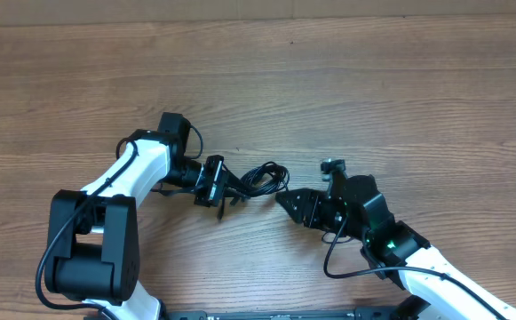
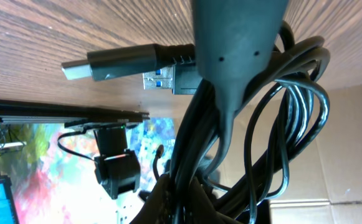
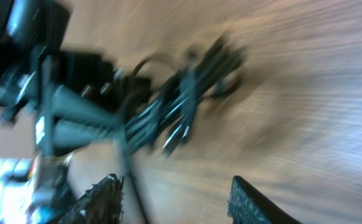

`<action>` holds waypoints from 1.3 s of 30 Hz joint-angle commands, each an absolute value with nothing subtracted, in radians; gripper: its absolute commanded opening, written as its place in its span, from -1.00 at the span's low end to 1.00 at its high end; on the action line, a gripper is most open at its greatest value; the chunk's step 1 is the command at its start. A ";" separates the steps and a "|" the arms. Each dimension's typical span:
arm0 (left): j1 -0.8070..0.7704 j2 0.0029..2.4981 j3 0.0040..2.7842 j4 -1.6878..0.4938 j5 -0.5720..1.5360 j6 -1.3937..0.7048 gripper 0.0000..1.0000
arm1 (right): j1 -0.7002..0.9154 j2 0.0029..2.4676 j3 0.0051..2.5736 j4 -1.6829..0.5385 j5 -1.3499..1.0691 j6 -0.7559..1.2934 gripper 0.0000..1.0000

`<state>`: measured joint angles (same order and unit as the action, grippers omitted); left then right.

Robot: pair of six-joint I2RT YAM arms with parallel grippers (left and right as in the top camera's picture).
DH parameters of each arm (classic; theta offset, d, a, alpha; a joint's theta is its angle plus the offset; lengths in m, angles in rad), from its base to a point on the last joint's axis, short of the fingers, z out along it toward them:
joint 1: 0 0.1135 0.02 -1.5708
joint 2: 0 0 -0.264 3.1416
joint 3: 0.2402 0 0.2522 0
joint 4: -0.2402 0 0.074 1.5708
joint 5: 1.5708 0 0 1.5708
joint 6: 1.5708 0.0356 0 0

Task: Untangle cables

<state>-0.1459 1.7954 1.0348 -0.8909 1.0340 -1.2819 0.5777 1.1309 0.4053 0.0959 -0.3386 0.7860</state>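
Left arm [image 1: 129,173]: white and black, reaching from the lower left toward the middle of the wooden table [image 1: 400,80].
Left gripper [image 1: 229,187]: closed tight, pinching the left end of the cables.
Left finger [image 2: 240,50]: in the left wrist view, a grey finger lies across the bundle, with black cords looping on either side of it.
Cables [image 1: 265,178]: one black bundle of loops, held just right of the left gripper and between the two grippers, near the table's middle.
Plug [image 2: 106,62]: a flat black plug with a metal tip sticks out to the left of the bundle; a blue-tongued one [image 2: 159,79] sits just behind it.
Right gripper [image 1: 284,201]: jaws apart with nothing between them, tips pointing at the bundle from the lower right, just beside it but not touching.
Right wrist view: blurred; the cables [image 3: 181,106] lie beyond the spread fingertips [image 3: 249,202].
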 commanded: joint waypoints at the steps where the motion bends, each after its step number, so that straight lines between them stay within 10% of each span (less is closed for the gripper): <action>1: -0.144 1.803 1.056 -0.894 1.109 -1.226 -0.91 | 0.584 1.130 0.414 0.112 -0.187 0.778 -0.03; 39: -0.193 1.803 1.056 -0.893 1.100 -1.226 -0.91 | 0.585 1.257 0.414 0.233 -0.346 0.823 -0.03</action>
<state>-0.1829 1.7954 1.0348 -0.8909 1.0634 -1.2530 0.5777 1.2572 0.4053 0.1986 -0.3344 0.8112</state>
